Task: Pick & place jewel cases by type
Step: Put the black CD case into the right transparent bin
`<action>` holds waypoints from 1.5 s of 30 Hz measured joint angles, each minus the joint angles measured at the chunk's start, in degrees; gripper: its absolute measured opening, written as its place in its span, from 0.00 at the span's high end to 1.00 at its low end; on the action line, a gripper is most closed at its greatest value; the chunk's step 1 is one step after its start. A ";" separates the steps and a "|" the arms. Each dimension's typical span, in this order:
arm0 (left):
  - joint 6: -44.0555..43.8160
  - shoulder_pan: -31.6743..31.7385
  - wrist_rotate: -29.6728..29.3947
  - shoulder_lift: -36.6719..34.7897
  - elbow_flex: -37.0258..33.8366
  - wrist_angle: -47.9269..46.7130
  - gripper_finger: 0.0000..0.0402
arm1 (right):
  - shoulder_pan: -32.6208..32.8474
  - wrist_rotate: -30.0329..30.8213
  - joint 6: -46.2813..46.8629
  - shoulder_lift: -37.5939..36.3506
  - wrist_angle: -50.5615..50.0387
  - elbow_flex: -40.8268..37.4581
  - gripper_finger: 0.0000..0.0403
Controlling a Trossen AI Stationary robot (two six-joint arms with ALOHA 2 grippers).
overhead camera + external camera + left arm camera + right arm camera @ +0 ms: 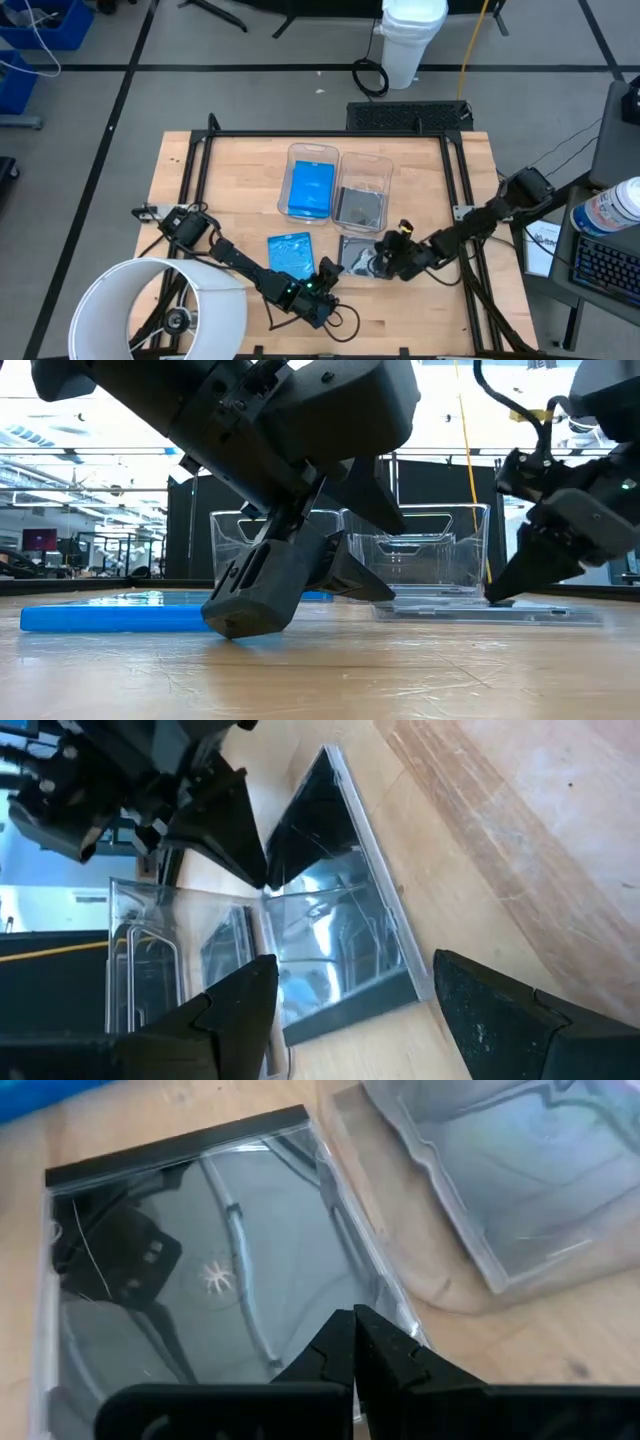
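Note:
A dark smoky jewel case (357, 255) lies flat on the table in front of the right clear bin (362, 190). It also shows in the left wrist view (340, 940) and the right wrist view (190, 1280). My right gripper (384, 262) is shut, its tips down at the case. My left gripper (328, 276) is open, and its fingers (240, 1015) stand by the case's dark spine end (350, 1012); I cannot tell whether they touch it. A blue jewel case (292, 252) lies flat on the table to the left. Another blue case (310, 190) lies in the left bin and a dark case (360, 208) in the right bin. My right gripper's shut fingertips (355, 1325) meet the dark case's top near the edge that faces the bin (372, 1285). They come slanting down from the table's right (497, 596). The case lies flat on the table.
The two clear bins (313, 150) stand side by side at the table's middle, just beyond the cases. A black frame (330, 133) runs around the work area. Bare wood (230, 200) lies left of the bins.

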 joint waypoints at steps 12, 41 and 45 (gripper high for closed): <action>-0.49 -0.23 -2.34 0.00 -0.02 -0.35 0.33 | 2.65 -8.77 0.27 3.58 8.54 0.13 1.00; -10.13 -1.39 19.50 -4.92 -0.07 -13.70 0.33 | 5.69 -1.21 2.69 1.02 3.44 -0.13 1.00; -11.36 -0.94 19.88 -4.94 -0.07 -13.71 0.33 | 5.71 -1.18 2.87 1.02 3.99 -0.11 1.00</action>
